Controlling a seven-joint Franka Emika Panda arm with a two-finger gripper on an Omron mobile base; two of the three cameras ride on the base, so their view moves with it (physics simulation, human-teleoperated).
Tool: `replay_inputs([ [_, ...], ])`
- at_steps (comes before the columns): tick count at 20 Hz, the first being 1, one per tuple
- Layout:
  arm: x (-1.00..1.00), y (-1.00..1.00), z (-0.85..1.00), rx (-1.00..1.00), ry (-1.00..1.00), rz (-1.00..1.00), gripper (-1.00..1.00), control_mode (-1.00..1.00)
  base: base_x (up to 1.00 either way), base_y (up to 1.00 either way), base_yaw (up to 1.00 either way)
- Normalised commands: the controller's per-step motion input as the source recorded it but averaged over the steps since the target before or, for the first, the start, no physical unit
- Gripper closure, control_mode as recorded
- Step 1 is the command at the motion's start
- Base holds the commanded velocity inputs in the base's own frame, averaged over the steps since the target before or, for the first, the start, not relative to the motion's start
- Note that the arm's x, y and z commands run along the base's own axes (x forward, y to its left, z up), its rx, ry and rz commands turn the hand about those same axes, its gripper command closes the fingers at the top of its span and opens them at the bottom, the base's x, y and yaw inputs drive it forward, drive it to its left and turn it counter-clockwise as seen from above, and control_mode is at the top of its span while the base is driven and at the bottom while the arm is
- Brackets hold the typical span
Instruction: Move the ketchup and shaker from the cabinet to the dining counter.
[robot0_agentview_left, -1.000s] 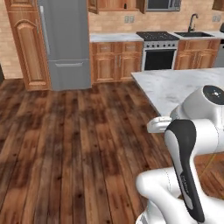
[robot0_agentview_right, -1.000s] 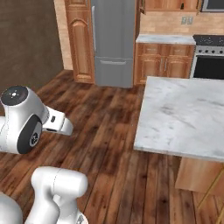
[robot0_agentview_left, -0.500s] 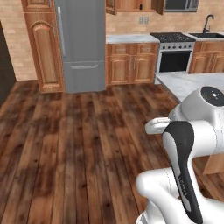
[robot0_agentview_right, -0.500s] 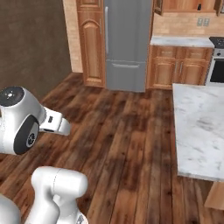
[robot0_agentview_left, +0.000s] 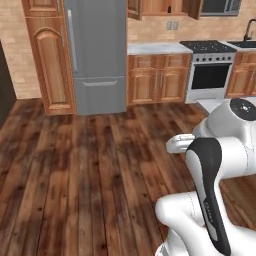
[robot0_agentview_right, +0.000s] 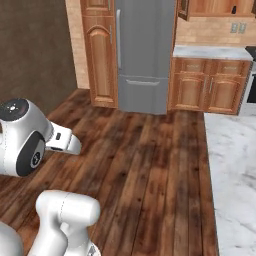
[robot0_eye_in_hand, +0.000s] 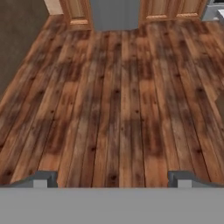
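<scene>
The fingers (robot0_eye_in_hand: 113, 179) stand wide apart and empty over the wood floor (robot0_eye_in_hand: 118, 96), facing the grey fridge (robot0_agentview_left: 96, 55), with the open cabinet (robot0_agentview_left: 162, 7) up beside it.

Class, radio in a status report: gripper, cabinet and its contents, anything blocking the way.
Gripper open, empty, over wooden floor. Cabinet open ahead, a small dark item on its shelf; ketchup not made out. No obstacle on the floor.
</scene>
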Motion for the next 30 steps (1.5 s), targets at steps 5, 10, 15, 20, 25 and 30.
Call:
replay_inputs([
  [5,0.00,0.00,0.00,0.00,0.00,0.00,-1.00,1.00,0.94,0.18,0.00],
  [10,0.00,0.00,0.00,0.00,0.00,0.00,-1.00,1.00,0.94,0.12,0.00],
  [15,0.00,0.00,0.00,0.00,0.00,0.00,-1.00,1.00,0.94,0.07,0.00],
  [20,0.00,0.00,0.00,0.00,0.00,0.00,-1.00,1.00,0.94,0.07,-0.04],
  [25,0.00,0.00,0.00,0.00,0.00,0.00,-1.00,1.00,0.75,0.12,-0.29],
  [30,0.00,0.00,0.00,0.00,0.00,0.00,-1.00,1.00,0.46,0.16,-0.60],
])
